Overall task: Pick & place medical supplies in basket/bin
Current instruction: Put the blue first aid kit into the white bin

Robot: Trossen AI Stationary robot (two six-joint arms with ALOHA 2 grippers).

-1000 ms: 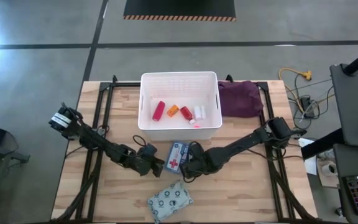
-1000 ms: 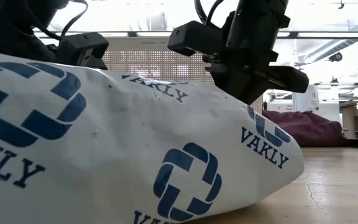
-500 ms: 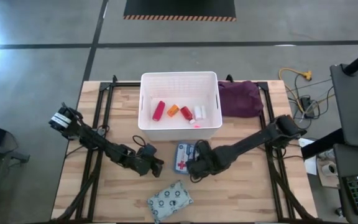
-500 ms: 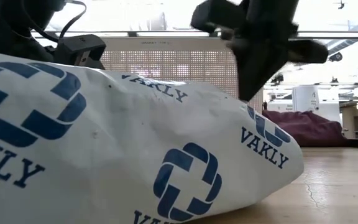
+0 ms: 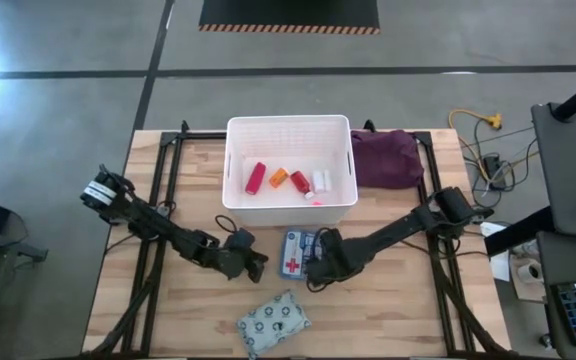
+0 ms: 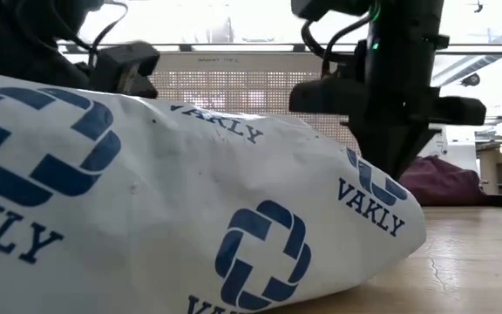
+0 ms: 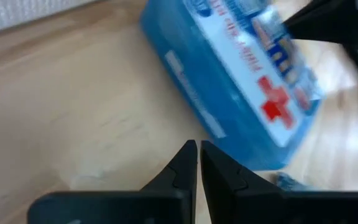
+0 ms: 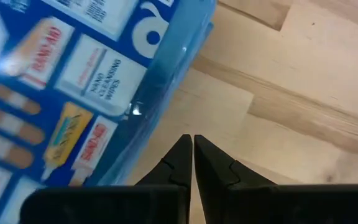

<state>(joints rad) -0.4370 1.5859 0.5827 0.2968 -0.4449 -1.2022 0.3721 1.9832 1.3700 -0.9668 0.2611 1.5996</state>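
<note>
Wooden worktop [image 5: 388, 300] is carrying the first-aid box [image 5: 293, 254], lying lengthwise toward the basket [image 5: 288, 130]. Right gripper [image 5: 316, 270] is sitting nearer than left gripper [image 5: 253, 268]; both jaws clenched, empty.

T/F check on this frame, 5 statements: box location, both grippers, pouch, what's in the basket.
1. The first-aid box lies on the table, outside the basket. True.
2. The left gripper holds the box. False: it is shut on nothing, beside the box.
3. The right gripper is shut. True.
4. The patterned pouch is in the basket. False: it lies on the table.
5. The basket is empty. False: a red tube and other small items lie inside.
</note>
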